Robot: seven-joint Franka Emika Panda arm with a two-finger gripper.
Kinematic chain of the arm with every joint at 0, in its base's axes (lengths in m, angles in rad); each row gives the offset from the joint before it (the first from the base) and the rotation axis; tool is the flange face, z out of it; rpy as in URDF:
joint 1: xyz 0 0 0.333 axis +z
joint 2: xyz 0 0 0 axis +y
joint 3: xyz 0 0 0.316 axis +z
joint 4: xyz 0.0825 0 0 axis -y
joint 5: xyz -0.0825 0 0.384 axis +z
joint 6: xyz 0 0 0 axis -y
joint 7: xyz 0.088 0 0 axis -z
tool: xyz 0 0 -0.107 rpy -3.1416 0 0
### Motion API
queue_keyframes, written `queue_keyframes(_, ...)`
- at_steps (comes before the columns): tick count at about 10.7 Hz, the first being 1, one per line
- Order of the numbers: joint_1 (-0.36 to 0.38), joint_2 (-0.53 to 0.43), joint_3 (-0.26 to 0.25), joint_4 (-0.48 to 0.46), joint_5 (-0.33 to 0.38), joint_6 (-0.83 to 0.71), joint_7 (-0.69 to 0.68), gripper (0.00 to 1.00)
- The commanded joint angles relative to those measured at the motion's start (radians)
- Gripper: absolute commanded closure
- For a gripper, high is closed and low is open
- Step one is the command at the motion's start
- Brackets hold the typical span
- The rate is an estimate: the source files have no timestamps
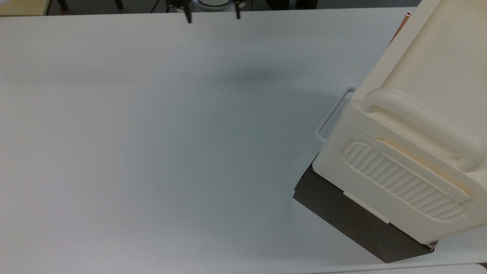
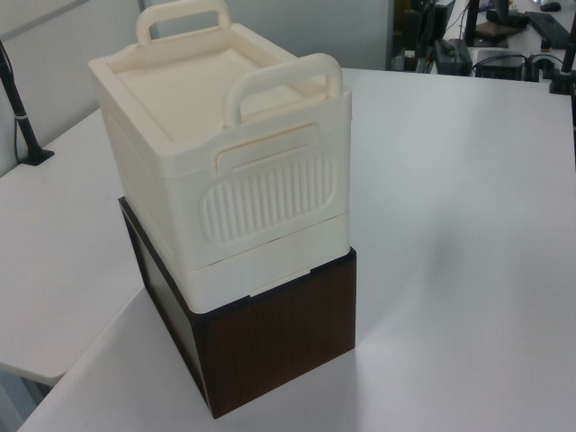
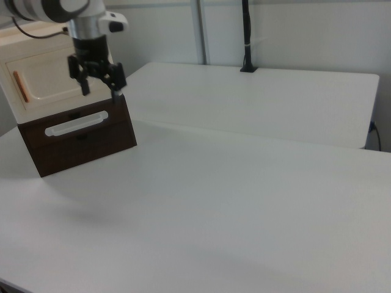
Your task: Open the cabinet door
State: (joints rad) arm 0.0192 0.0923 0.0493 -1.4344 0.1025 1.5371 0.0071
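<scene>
The gripper (image 3: 98, 83) hangs with jaws apart in front of the cabinet (image 3: 43, 70) – its cabinet door (image 3: 52, 78) shut, with the orange handle strip (image 3: 21, 86) on the right view's left. A misaimed reach could shove the cabinet off its dark base (image 3: 79, 140) – or miss that thin strip

White, rounded arm (image 3: 79, 11) segments up top, glossy shell with a grey band near the wrist and a dark cable trailing off behind it. Below sits the gripper (image 3: 99, 90), all black, a boxy body with two slim dark fingers (image 3: 114, 91) tapering to narrow tips. In the top view, the gripper (image 1: 212, 17) shows as thin black prongs.
</scene>
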Motion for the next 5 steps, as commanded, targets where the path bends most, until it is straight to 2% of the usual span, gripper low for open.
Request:
queue_keyframes(1,0.132,-0.012,-0.002,0.037,0.026,0.076,-0.044,0.0)
queue_keyframes(5,0.342,-0.006,-0.003,0.038,0.023,0.176,-0.192,0.0)
